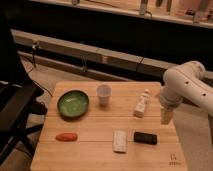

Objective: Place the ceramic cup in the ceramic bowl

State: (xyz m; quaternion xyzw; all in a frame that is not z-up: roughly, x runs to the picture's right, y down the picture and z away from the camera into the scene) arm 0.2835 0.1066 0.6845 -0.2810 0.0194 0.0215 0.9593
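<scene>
Ceramic cup (103, 93) on bench (97, 146) beside ceramic bowl (73, 104); likely light, rigid, breakable, best pinched at rim. Claw (166, 115) well right; state impossible to tell.

The gripper (166, 116) hangs at the light wooden table's (100, 155) right edge. Just left of it stands a small white bottle (142, 104). A flat black block (145, 137) and a white rectangular packet (120, 141) lie nearer, and an orange oblong item (66, 136) lies far left.

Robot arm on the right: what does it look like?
The arm is white, made of thick rounded segments with small dark dots on the casing. No cables show. Its gripper, pale tan and narrow, is over the wooden table's right edge.
</scene>
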